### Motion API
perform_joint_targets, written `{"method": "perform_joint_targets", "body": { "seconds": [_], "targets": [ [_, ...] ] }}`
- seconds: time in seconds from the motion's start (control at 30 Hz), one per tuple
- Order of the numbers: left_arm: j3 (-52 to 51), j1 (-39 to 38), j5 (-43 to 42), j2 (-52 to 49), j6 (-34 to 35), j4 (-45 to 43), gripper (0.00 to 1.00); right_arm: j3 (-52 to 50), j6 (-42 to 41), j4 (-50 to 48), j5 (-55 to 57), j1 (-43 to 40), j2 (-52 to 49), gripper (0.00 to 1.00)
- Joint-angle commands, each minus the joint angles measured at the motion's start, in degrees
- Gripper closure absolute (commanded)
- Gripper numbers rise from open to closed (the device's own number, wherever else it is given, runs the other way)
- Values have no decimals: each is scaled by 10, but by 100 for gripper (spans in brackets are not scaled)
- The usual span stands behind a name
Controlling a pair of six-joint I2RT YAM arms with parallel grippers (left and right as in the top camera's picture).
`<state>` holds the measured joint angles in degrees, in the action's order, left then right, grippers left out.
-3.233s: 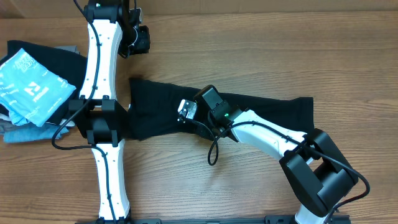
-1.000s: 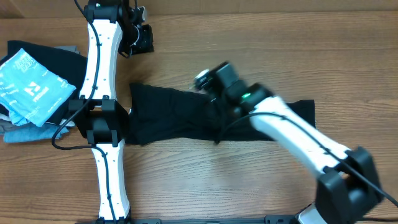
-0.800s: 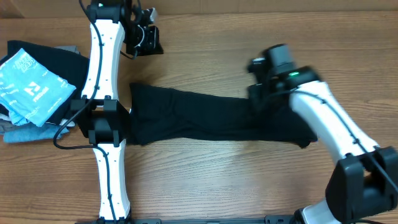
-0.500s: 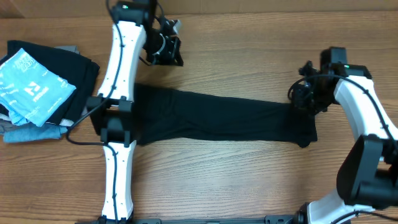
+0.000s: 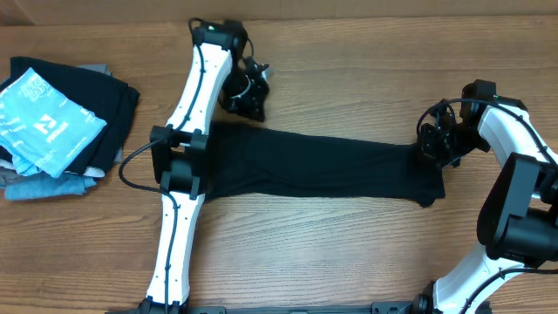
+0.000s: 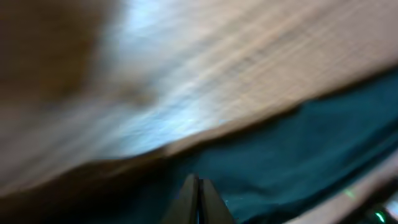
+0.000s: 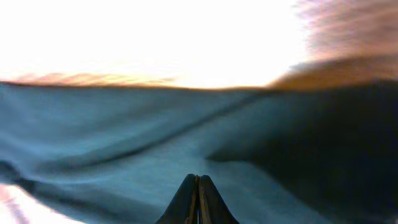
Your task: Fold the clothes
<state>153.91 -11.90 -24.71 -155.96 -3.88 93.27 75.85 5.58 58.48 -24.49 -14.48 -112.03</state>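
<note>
The clothes (image 5: 323, 170), a black T-shirt, lie as one long band across the middle of the wooden table (image 5: 349, 70). My left gripper (image 5: 253, 100) hovers at the band's far left top edge. In the left wrist view it (image 6: 199, 196) is shut, fingertips pressed together with nothing between them, above dark cloth (image 6: 323, 137). My right gripper (image 5: 433, 144) is at the band's right end. The right wrist view shows it (image 7: 198, 196) shut too, empty, just over the rumpled fabric (image 7: 124, 143).
A pile of other garments sits at the table's left edge: a light-blue one with white print (image 5: 44, 122) on top of a black one, with grey and blue folded pieces (image 5: 44, 183) beneath. The left arm's elbow overlaps the shirt's left end.
The right arm swept from the shirt's middle to its right end, and the shirt still reaches about as far to the right. The left arm swung right to the shirt's top left edge. Both grippers closed.
</note>
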Motion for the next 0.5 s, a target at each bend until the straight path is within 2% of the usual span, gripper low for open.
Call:
{"method": "perform_joint_targets", "body": {
  "seconds": [0.0, 0.1, 0.27, 0.37, 0.47],
  "targets": [
    [60, 55, 97, 66, 67, 13, 94, 21, 10, -3, -54, 0, 17, 96],
    [61, 108, 84, 78, 91, 36, 91, 21, 10, -4, -52, 0, 17, 96],
    [-6, 168, -13, 78, 90, 36, 92, 21, 10, -14, -52, 0, 17, 96],
    [-60, 193, -53, 77, 70, 36, 95, 21, 10, -17, -52, 1, 17, 96],
    [-115, 214, -123, 77, 18, 36, 96, 21, 10, -30, -52, 1, 17, 96]
  ]
}}
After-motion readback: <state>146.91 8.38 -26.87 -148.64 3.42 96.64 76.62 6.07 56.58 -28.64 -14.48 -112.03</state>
